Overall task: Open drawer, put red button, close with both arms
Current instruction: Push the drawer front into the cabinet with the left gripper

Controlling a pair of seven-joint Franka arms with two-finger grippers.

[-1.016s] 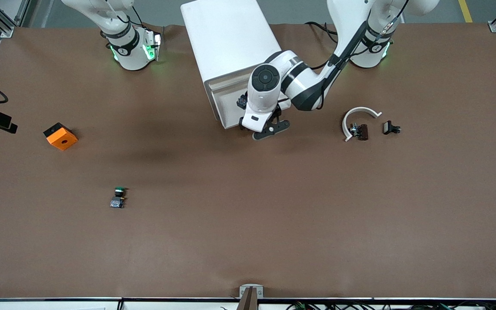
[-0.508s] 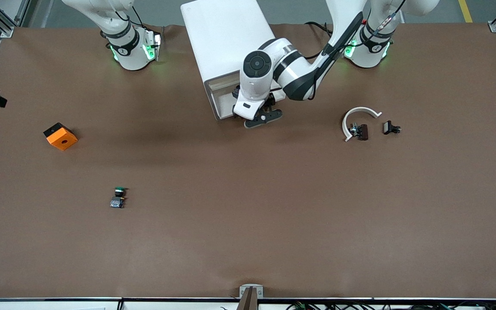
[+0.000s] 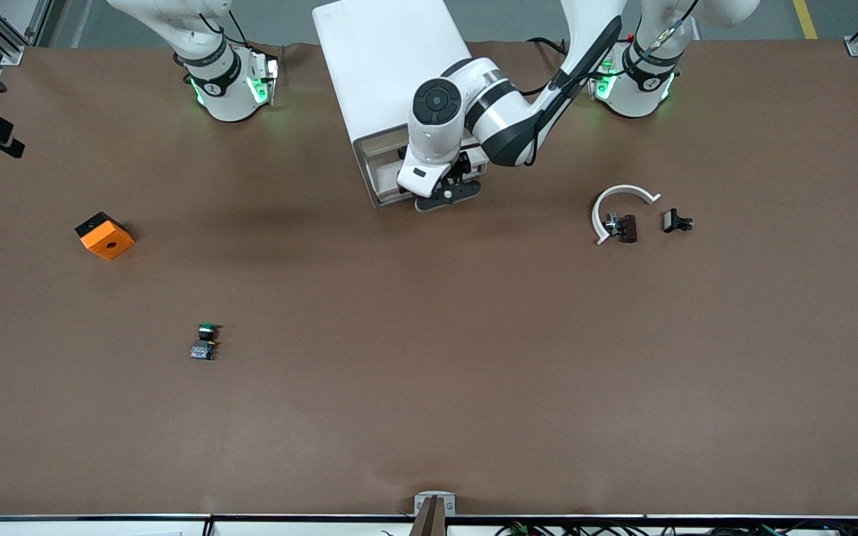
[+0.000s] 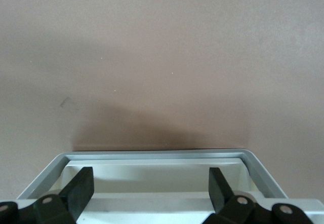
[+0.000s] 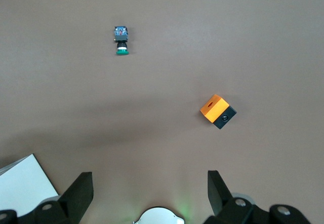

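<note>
counting one white cabinet (image 3: 392, 82), one orange cube (image 3: 104, 236), one green-capped button (image 3: 205, 342); no red button shows. the drawer (image 4: 152, 171) is pushed in, interior hidden. left end effector (image 4: 151, 189) spread at its front; right end effector (image 5: 150, 191) spread, raised over the worktop (image 3: 429, 372) near its base, waiting.

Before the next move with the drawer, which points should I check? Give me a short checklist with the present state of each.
1. Left gripper at the drawer front, fingers open: ok.
2. Drawer fully shut: ok, it is pushed into the cabinet.
3. Red button inside the drawer: cannot tell; no red cap shows.
4. Table in front of the drawer free of objects: ok.
5. Right gripper open, waiting high above the table: ok.
6. Green button and orange cube far from the drawer: ok.
</note>
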